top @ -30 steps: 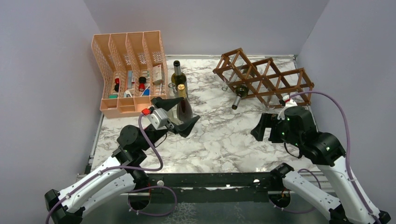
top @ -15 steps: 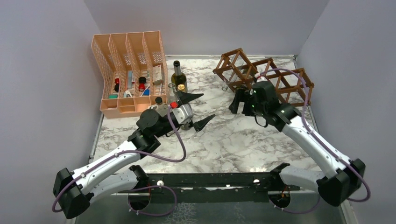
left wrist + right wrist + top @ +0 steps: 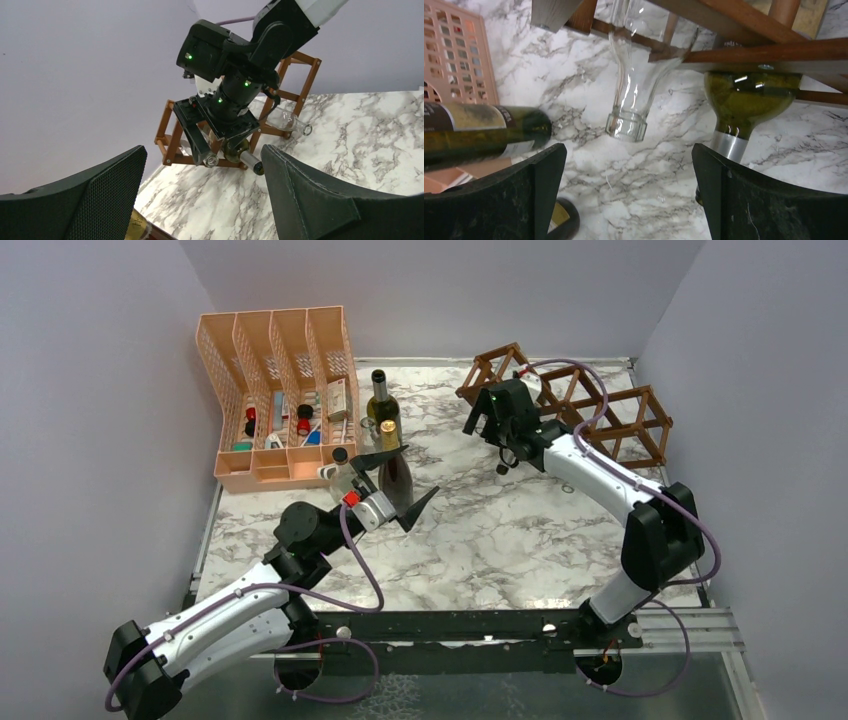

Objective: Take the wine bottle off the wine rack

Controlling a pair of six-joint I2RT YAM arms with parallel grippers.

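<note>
Right wrist view: the wine bottle [image 3: 746,97], held in the wine rack [image 3: 774,52], is seen beside one finger of the spread right claw [image 3: 628,150].

Nothing is legible; the green bottle's label [image 3: 474,119] is blurred

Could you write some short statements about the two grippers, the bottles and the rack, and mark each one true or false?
1. The right gripper is open, facing the wine rack. True.
2. The left gripper is shut on a bottle. False: it is wide open.
3. A clear bottle and a green bottle both lie in the rack. True.
4. The peach organizer stands to the right of the rack. False: in the top view it stands to the rack's left.
</note>
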